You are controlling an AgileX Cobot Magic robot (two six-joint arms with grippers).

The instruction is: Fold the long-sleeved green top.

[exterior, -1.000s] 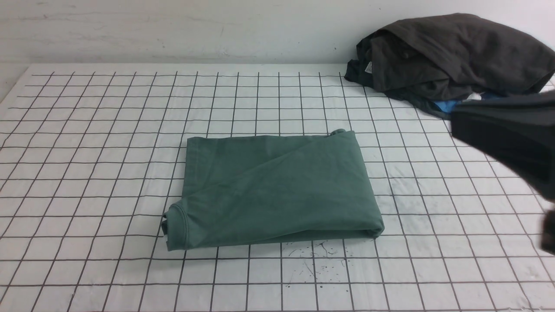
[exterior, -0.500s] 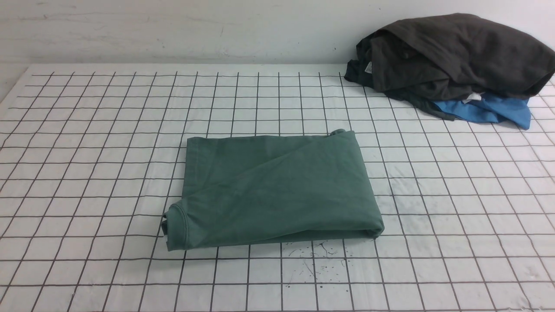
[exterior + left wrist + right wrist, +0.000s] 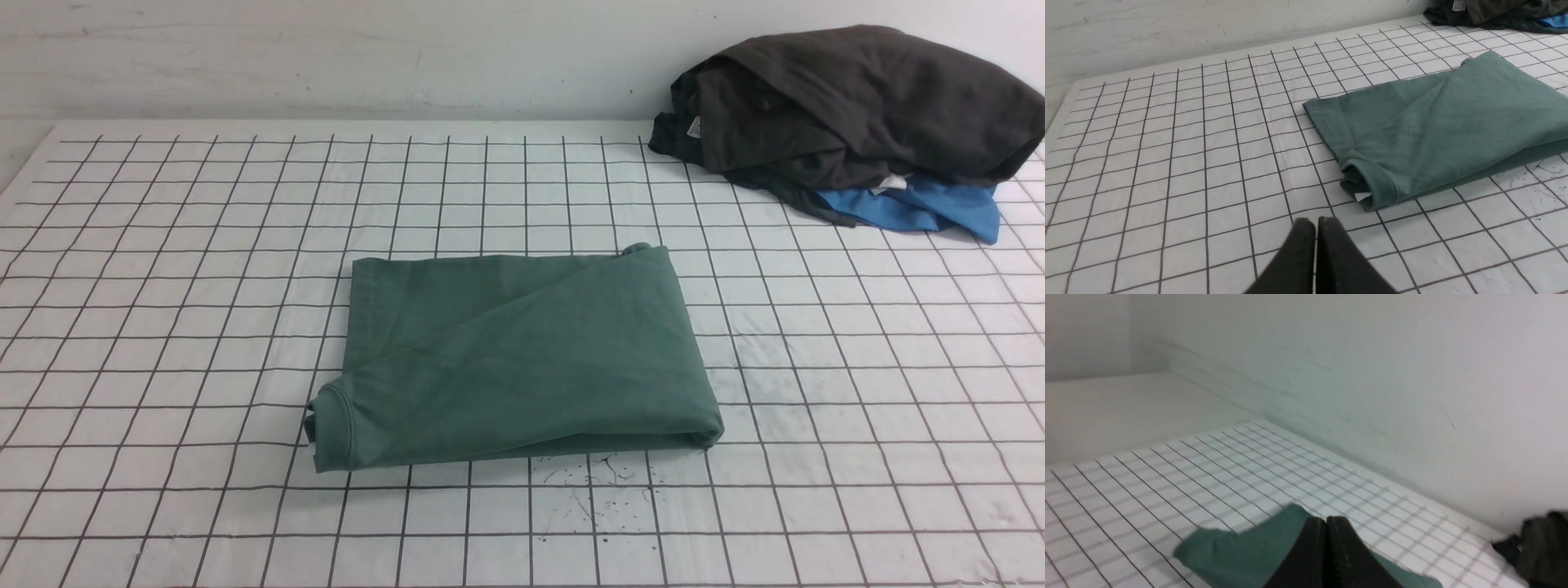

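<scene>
No readable text anywhere (garment tags (image 3: 695, 126) too small).

green top (image 3: 514, 359), black-gridded white table (image 3: 163, 245)

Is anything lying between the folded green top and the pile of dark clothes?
Nothing: only bare gridded table separates the green top from the dark clothes pile, per the front view.

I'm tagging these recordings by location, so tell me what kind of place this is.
Probably a robot test bench in a lab, not a home: a table covered in a black grid sheet, a bare white wall, the folded green top, and a heap of spare clothes.
</scene>
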